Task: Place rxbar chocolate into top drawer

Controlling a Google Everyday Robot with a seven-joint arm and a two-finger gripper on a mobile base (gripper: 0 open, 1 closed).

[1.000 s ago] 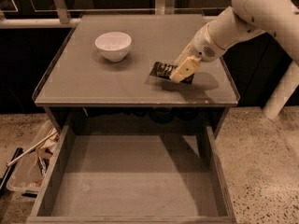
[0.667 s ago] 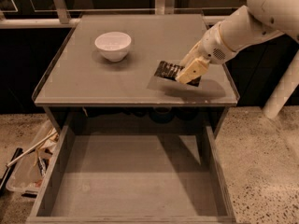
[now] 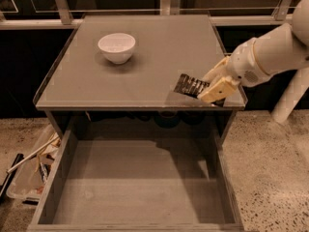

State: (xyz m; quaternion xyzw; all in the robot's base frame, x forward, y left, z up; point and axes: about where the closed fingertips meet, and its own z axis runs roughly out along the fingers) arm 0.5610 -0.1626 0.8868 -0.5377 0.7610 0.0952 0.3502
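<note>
The rxbar chocolate (image 3: 190, 85), a flat bar in a glossy black wrapper, is held in my gripper (image 3: 208, 89) just above the front right part of the grey glass-covered tabletop (image 3: 145, 66). The gripper is shut on the bar's right end, and the bar sticks out to the left. My white arm (image 3: 270, 54) reaches in from the right. The top drawer (image 3: 137, 182) stands pulled out below the table's front edge, its flat grey bottom bare. The gripper is behind and above the drawer's back right corner.
A white bowl (image 3: 117, 47) sits on the tabletop at the back left. A clear bin with clutter (image 3: 29, 170) stands on the speckled floor left of the drawer. A railing and dark panels run behind the table. A white post (image 3: 289, 98) stands at the right.
My gripper has carried the bar to the right and toward the table's front edge, nearer the drawer. The bowl and the drawer have not moved.
</note>
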